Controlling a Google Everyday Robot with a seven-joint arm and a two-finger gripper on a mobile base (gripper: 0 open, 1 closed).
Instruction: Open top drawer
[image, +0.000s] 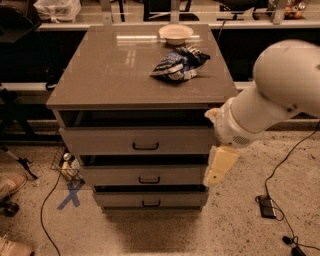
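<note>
The top drawer (105, 140) is the widest grey-beige front just under the cabinet top, with a small black bar handle (145, 146) at its middle. A dark gap shows above its front. My white arm (280, 95) comes in from the right. My gripper (220, 165), a beige piece hanging down, is in front of the cabinet's right front edge, level with the gap between the top and second drawers. It is to the right of the handle and apart from it.
Two narrower drawers (145, 176) sit below. On the cabinet top (115, 70) lie a blue-white crumpled bag (178, 63) and a pale bowl (175, 33). Cables (280, 165) and a black box (265, 206) lie on the floor right; a blue X (70, 194) marks the floor left.
</note>
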